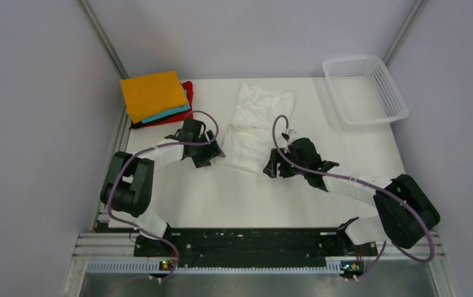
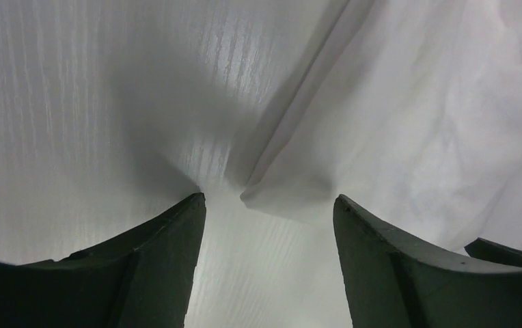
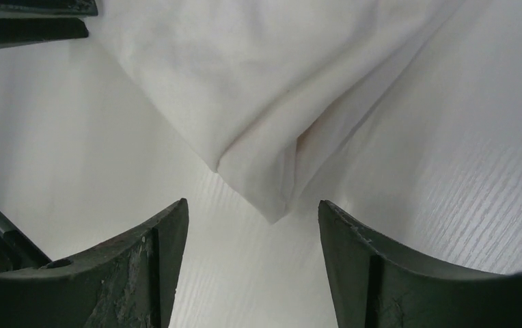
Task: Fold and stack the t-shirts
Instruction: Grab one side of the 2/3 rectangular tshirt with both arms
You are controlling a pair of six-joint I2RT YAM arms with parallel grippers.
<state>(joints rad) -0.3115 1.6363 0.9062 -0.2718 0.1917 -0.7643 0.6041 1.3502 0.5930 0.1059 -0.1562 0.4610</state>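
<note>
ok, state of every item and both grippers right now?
white tee: lying loose, partly folded, rumpled, unstacked.
orange tee: folded, top of the stack.
teal tee: folded, under the orange one.
red tee: folded, bottom of the stack.
basket: upright, nothing seen inside.
left gripper: open, around a near corner of the white tee.
right gripper: open, at its other near corner.

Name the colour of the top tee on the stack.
Orange top tee; best in top external view.

A white plastic mesh basket (image 1: 390, 93) was seen set upright at the far right corner of a white wood-grained table (image 1: 246, 198), which was enclosed by plain grey walls (image 1: 30, 124) and edged at its near side by a ribbed metal rail (image 1: 246, 267).
</note>
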